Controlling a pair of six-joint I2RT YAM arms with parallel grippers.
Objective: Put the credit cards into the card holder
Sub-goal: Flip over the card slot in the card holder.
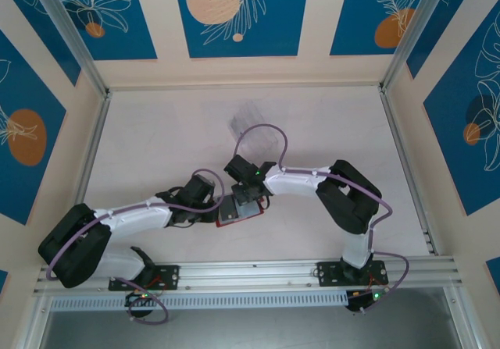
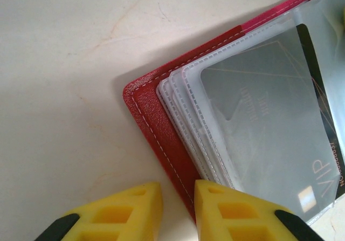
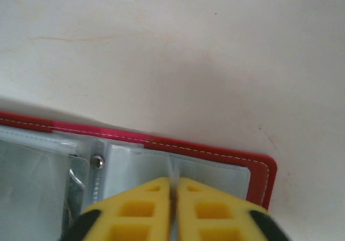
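Observation:
The red card holder (image 1: 228,222) lies open on the table between both arms. Its clear sleeves fan out from the red cover (image 2: 153,128). A dark credit card (image 2: 322,128) marked VIP sits inside the top frosted sleeve. My left gripper (image 2: 178,190) is at the holder's left edge, jaws apart. Its right finger (image 2: 232,208) rests on the sleeves and red rim, and the left finger is over bare table. My right gripper (image 3: 173,183) is over the grey lining by the far red rim (image 3: 215,150). It is shut on a thin clear sleeve edge that stands up between its tips.
A clear plastic slotted rack (image 1: 254,126) stands on the white table beyond the arms. Aluminium frame rails (image 1: 402,154) edge the table on both sides. A small metal snap (image 3: 97,162) shows inside the holder.

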